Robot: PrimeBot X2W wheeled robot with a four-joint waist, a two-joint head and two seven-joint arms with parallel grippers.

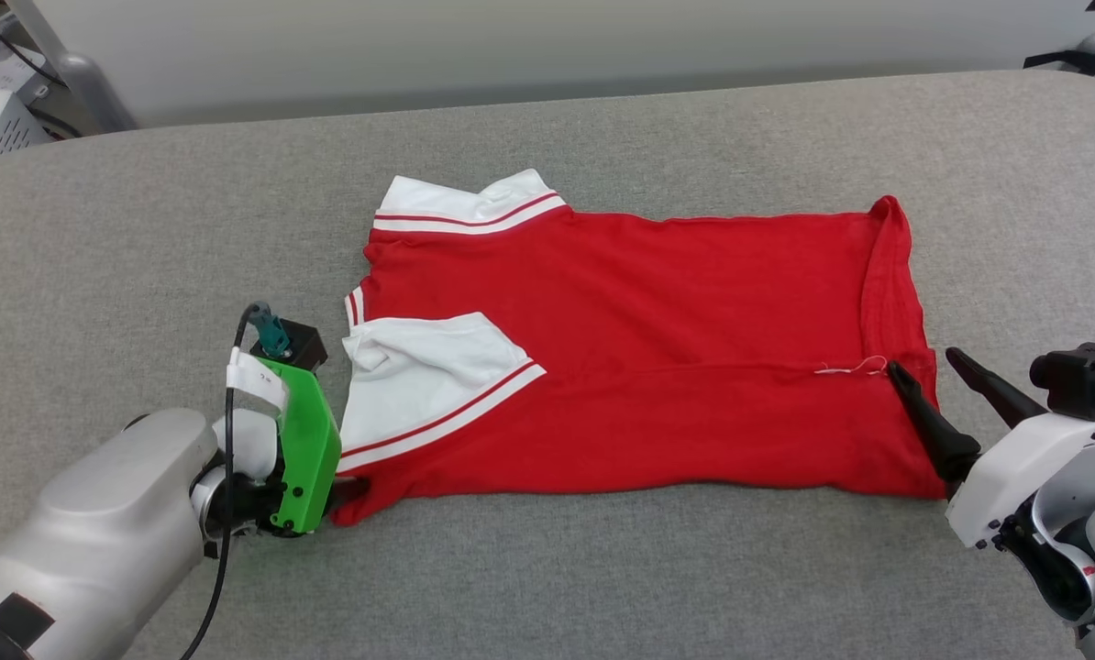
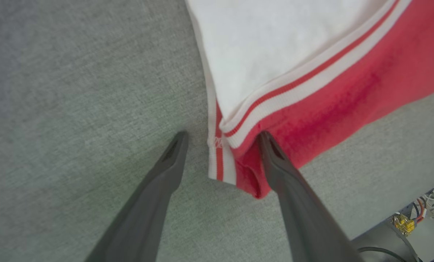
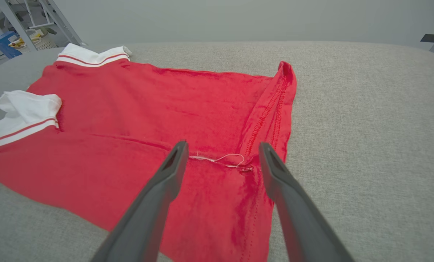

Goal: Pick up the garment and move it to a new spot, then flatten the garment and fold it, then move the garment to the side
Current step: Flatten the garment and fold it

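Grey fabric surface (image 1: 602,568) with rounded corners; pale wall (image 1: 511,46) behind it, and a metal stand (image 1: 80,82) at left.

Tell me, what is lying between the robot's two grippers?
The red shirt, spread on the grey surface, fills the stretch between the left gripper and the right gripper; the head view shows it.

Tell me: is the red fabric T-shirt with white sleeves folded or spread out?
Partly folded. On the red soft-fabric T-shirt, the near side is turned over the body, so one white sleeve lies on top.
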